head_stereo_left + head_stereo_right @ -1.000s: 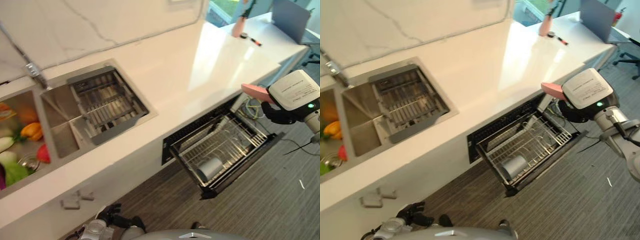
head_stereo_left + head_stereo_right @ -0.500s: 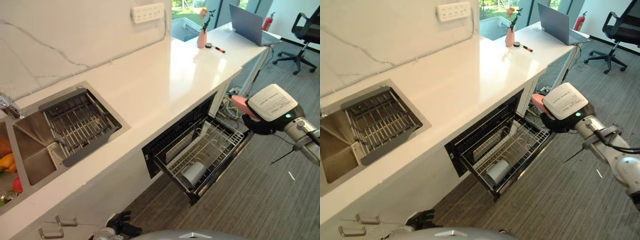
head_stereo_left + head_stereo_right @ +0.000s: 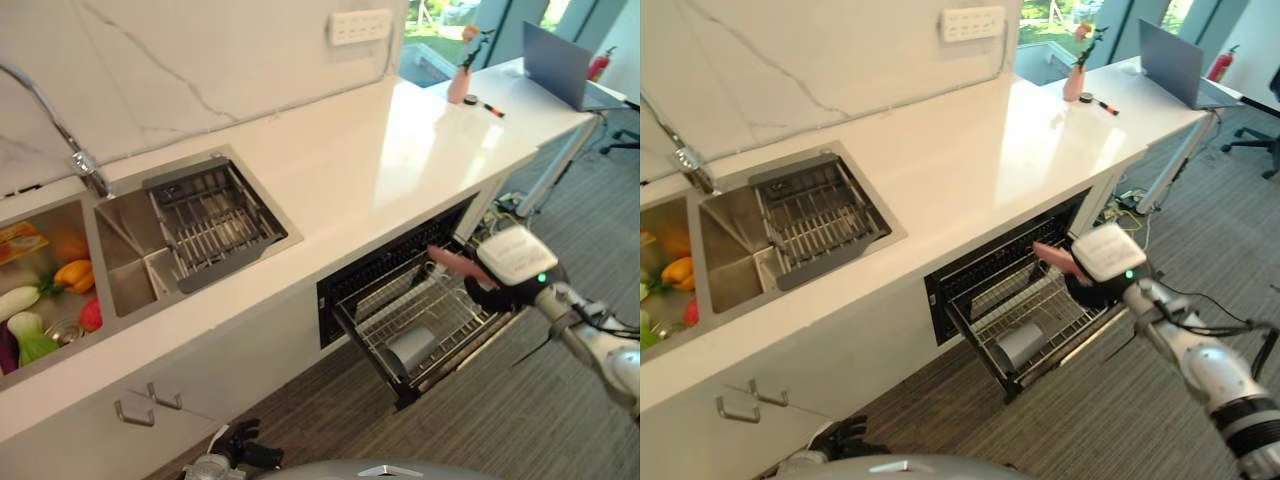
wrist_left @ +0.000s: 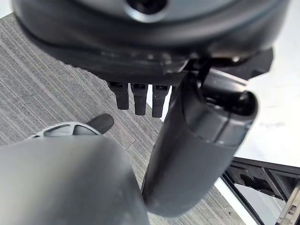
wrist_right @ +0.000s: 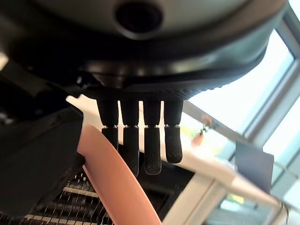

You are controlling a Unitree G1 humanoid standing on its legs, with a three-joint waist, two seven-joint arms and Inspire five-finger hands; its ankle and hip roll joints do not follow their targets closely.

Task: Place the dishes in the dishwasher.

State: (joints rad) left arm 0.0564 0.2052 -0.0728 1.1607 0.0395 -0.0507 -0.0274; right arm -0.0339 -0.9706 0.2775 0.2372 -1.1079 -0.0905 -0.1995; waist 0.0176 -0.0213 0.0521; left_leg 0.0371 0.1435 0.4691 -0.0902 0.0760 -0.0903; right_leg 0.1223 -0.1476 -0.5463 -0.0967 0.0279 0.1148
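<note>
My right hand [image 3: 500,285] is shut on a pink plate [image 3: 455,263], thumb on one face and fingers [image 5: 152,140] on the other, and the plate [image 5: 117,183] stands on edge. It hangs just above the back right part of the pulled-out wire dishwasher rack [image 3: 372,322] under the counter. A grey cup [image 3: 410,347] lies on its side at the rack's front. My left hand [image 3: 235,450] hangs low beside the cabinet front, its fingers [image 4: 136,98] relaxed and holding nothing.
A white counter [image 3: 380,160] runs above the dishwasher. A sink basin holds a dark drying rack [image 3: 205,215]; the basin to its left holds vegetables [image 3: 40,300]. A faucet [image 3: 85,165] stands behind. A vase [image 3: 462,80] and laptop [image 3: 560,65] are at the far right.
The camera has shifted. My right hand has carried the pink plate down and inward, from beside the drawer's right end to just over the rack.
</note>
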